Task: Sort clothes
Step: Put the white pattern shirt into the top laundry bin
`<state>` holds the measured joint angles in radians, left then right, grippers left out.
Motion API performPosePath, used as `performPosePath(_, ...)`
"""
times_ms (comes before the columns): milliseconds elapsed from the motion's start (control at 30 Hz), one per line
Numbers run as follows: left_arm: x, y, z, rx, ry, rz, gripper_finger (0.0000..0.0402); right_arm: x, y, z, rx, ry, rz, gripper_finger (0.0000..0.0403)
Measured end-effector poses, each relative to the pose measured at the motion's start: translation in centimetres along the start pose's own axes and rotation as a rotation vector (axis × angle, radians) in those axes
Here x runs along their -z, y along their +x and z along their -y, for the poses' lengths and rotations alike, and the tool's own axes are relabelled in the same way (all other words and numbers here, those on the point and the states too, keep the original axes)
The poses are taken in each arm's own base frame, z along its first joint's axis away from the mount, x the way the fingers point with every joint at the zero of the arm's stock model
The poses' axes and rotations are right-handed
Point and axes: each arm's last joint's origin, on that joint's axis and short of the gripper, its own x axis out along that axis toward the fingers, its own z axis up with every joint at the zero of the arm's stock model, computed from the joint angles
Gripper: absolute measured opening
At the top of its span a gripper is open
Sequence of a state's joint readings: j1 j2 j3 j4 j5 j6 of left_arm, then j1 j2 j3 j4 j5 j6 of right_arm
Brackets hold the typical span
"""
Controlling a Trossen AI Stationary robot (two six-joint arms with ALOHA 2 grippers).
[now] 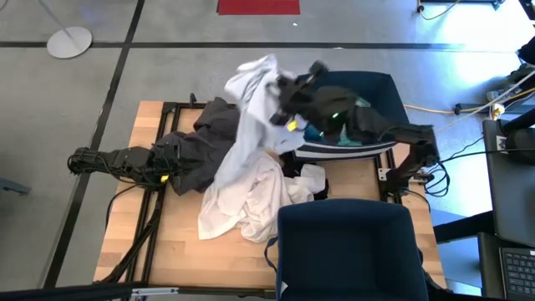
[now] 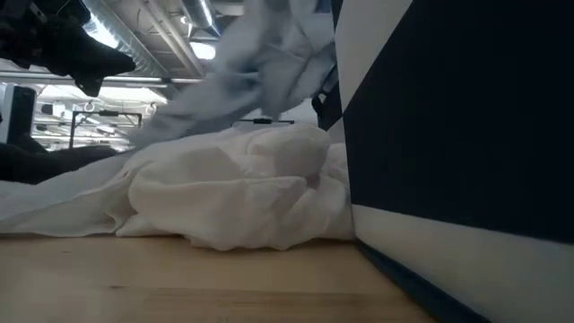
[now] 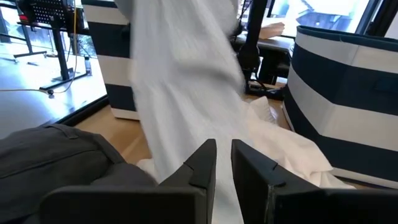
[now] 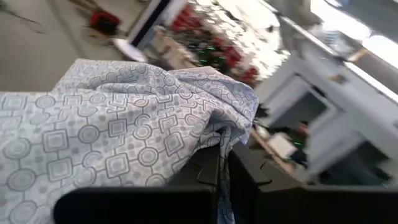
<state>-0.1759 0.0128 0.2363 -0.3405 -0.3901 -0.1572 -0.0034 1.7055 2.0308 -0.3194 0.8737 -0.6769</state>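
A pale grey-blue patterned garment (image 1: pixel 251 109) (image 4: pixel 112 124) is raised over the table's far middle, with my right gripper (image 4: pixel 224 152) (image 1: pixel 286 94) shut on it. It trails down past my left wrist view (image 3: pixel 180 74) to the pile. A white garment (image 1: pixel 272 205) (image 2: pixel 233 197) lies crumpled on the table's middle. A dark grey garment (image 1: pixel 213 125) (image 3: pixel 56 155) lies at the left, by my left gripper (image 3: pixel 224 149) (image 1: pixel 171 167), which rests low and shut with nothing between its fingers. My right gripper pinches a bunched fold (image 4: pixel 231 134) of the pale garment between its two fingers, which point about level. The cloth's upper part drapes over and beside the fingers, lifted high. The rest hangs slanting down, and its lower end (image 1: pixel 226 196) lies on the table by the white garment.
One navy and white striped bin (image 1: pixel 376 92) stands at the far right under the right arm, with turquoise cloth (image 1: pixel 338 140) in it. A second bin (image 1: pixel 351 242) (image 2: pixel 466 135) stands at the near right. Bare wood (image 1: pixel 167 242) lies at the near left. Black cables run along the left frame.
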Motion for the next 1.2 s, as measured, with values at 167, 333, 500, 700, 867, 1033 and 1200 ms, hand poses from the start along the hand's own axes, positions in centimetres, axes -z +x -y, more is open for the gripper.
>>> performPosePath(167,0.0,0.0,0.0,0.0,0.0,0.0,0.004,0.2,-0.7,4.5,0.13,0.018,-0.014,0.0017)
performPosePath(333,0.0,0.0,0.0,0.0,0.007,0.0,0.004,0.5,-2.4,8.9,0.256,0.045,-0.041,0.0017)
performPosePath(500,0.0,0.0,0.0,0.0,0.007,0.0,0.004,0.9,-4.6,12.2,0.358,0.076,-0.092,0.0017)
performPosePath(700,0.0,0.0,0.0,0.0,0.007,0.0,0.004,2.2,-6.8,14.1,0.41,0.042,-0.227,0.0017)
performPosePath(867,0.0,0.0,0.0,0.0,0.008,0.0,0.004,4.4,-8.2,14.5,0.415,0.015,-0.347,0.0017)
performPosePath(1033,0.0,0.0,0.0,0.0,0.011,-0.001,0.004,7.9,-9.8,15.4,0.356,0.154,-0.423,0.0017)
performPosePath(1200,0.0,0.0,0.0,-0.007,0.012,0.001,0.004,12.2,-10.4,15.1,0.34,0.231,-0.639,0.0017)
